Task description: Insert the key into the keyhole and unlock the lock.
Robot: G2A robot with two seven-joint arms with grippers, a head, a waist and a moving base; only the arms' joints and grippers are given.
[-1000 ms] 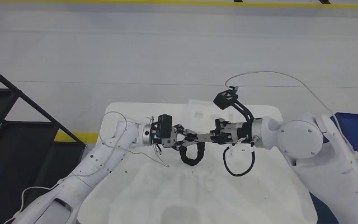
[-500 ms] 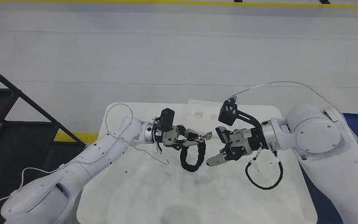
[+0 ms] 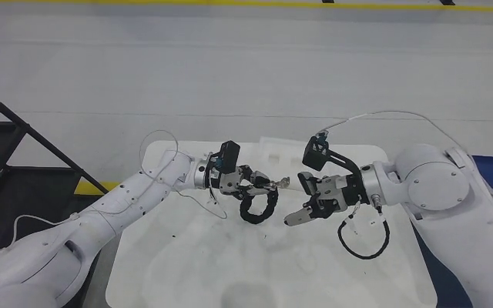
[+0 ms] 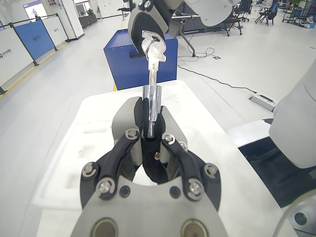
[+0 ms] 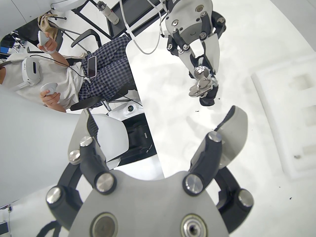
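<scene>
Lock and key look joined here. The key's thin end sits in the keyhole at the tip of the shiny lock. Its flat head sticks out past that tip, with a ring and a second key hanging on it.

To the left of the lock is the left gripper. Its jaws are squeezed tight on the lock's silver body and hold it up above the tabletop. The lock's black cable loop hangs down under it.

The key lies in one straight line with the lock. It points away from the left jaws and toward the right arm.

To the right of the lock is the right gripper. Its jaws are spread wide and hold nothing. It is the free one, and it is near the key's head. The head is just off the tips of these jaws, close to one finger and not between the two.

So the next move likely needs the right jaws to slide over until the flat head is between them. Then they can pinch its flat sides and turn it around the key's long line.
</scene>
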